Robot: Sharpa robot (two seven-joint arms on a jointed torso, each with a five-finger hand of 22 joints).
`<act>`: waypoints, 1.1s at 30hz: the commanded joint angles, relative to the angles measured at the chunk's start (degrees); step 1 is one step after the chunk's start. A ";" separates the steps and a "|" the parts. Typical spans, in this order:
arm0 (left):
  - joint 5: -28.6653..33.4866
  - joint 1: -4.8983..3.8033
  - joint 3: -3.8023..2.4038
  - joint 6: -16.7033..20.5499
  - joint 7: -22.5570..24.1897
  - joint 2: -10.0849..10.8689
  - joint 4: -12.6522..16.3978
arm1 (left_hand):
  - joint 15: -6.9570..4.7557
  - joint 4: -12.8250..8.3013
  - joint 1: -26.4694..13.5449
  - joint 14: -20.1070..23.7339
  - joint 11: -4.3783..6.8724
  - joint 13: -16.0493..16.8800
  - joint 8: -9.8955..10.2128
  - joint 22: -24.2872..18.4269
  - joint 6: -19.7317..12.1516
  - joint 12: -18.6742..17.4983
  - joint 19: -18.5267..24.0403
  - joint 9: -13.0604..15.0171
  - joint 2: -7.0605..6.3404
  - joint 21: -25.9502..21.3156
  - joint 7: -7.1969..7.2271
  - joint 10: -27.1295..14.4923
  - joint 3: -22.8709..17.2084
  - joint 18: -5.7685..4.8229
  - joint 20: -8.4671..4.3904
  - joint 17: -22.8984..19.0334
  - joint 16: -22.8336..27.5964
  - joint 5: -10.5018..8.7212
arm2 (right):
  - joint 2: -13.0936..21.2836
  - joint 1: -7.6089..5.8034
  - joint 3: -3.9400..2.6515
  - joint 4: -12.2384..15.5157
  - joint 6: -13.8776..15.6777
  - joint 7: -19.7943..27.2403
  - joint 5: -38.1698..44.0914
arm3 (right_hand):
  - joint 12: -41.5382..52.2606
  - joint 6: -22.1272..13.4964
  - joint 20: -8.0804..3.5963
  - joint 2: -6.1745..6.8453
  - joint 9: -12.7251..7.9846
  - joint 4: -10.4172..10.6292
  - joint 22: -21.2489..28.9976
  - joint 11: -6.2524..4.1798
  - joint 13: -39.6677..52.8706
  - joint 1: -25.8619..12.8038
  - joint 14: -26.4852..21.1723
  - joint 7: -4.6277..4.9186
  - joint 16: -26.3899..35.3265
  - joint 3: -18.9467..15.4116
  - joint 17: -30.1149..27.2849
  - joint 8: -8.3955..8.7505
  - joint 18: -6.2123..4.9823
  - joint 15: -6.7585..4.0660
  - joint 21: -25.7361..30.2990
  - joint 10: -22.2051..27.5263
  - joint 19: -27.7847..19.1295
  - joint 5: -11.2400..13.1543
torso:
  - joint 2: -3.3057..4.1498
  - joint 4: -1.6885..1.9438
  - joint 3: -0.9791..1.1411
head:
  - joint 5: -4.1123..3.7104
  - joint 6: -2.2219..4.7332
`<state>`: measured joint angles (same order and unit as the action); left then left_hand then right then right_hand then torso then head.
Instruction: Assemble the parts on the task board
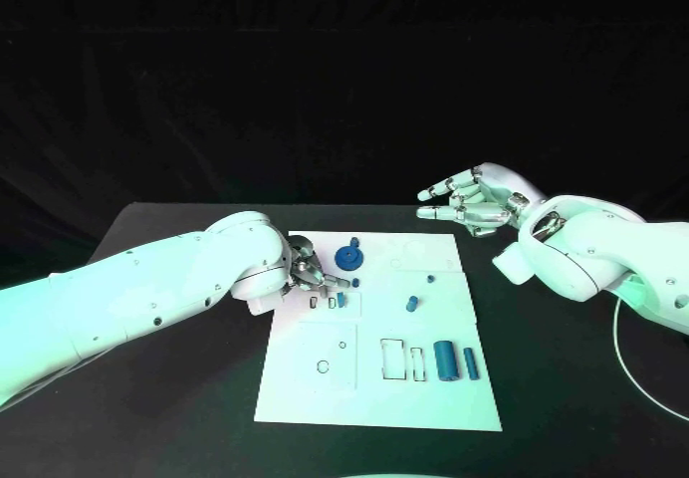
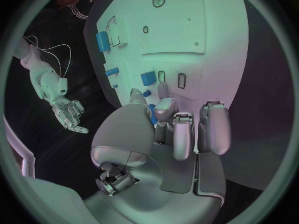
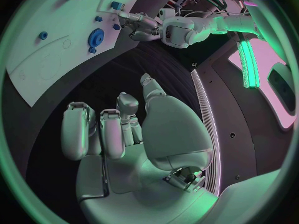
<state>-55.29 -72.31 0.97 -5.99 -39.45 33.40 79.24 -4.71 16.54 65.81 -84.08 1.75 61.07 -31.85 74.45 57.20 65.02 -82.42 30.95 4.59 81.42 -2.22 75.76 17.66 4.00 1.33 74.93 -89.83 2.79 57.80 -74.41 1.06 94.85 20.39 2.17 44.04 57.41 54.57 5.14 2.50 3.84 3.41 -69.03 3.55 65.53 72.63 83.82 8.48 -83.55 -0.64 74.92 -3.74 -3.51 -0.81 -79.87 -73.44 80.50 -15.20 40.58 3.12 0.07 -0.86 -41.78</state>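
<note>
Task board [image 1: 376, 383], long axis running away from robot; left hand [image 1: 305, 274] state unclear, right hand [image 1: 471, 201] loosely spread, empty.

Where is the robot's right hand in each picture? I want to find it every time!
Head view: the right hand is raised beyond the task board's far right corner.
Left wrist view: the right hand hangs beside the task board, off its edge.
Right wrist view: the right hand sits mid-picture, fingers toward the task board.
Shared landmark: the white task board.
</note>
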 commanded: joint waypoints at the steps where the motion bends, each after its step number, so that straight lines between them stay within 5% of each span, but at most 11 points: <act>1: -0.04 -0.12 0.02 -4.97 -1.95 -0.71 -0.68 | -0.24 -0.27 0.45 -5.92 -0.11 0.09 -0.40 0.07 -0.46 0.23 -0.51 0.07 0.11 0.27 -0.06 0.08 0.05 -0.79 0.03 15.07 -0.17 0.02 | -0.11 0.02 0.03 -0.21 -0.90 -0.33 0.85 | -0.15 0.44 -0.10 -0.18 0.10 -0.24 0.04 -0.18 -0.08 0.58 3.80 -0.03 0.34 -0.17 4.18 -0.33 -0.77 -0.18 0.27 0.17 -0.33 -0.53 | 0.04 -0.02 -0.03 | -0.20 -0.19; 33: -1.99 -0.15 0.04 -6.26 -1.64 -3.73 -2.78 | -0.30 -0.53 2.93 -5.92 0.06 1.39 -2.82 2.30 -1.61 1.48 -1.30 3.76 1.50 1.47 0.19 0.72 -0.92 -1.16 0.07 15.07 -0.17 0.78 | -1.71 0.49 0.52 -1.69 -1.60 -0.52 1.08 | -0.02 0.72 -0.16 -0.39 0.16 -0.26 0.02 -0.24 -0.09 0.67 3.83 -0.10 0.34 -0.34 4.22 -0.42 -0.76 -0.24 0.28 0.02 -0.28 -1.04 | 0.00 0.10 -0.06 | -0.43 -1.05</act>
<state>-57.00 -72.39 1.04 -10.93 -39.95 29.86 76.49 -4.70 16.00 68.22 -84.08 1.75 62.40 -34.35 74.94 56.00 66.35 -83.23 34.66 6.09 82.54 -1.97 76.17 17.11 4.01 1.34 74.90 -89.83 3.27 56.18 -73.98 1.57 93.18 19.79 1.70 44.49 57.41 54.96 5.15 2.28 3.92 3.25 -69.04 3.55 65.44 72.85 83.82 8.49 -83.56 -0.79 74.90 -3.97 -3.51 -0.81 -79.88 -73.45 80.51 -15.87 40.61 3.23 0.03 -1.29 -42.75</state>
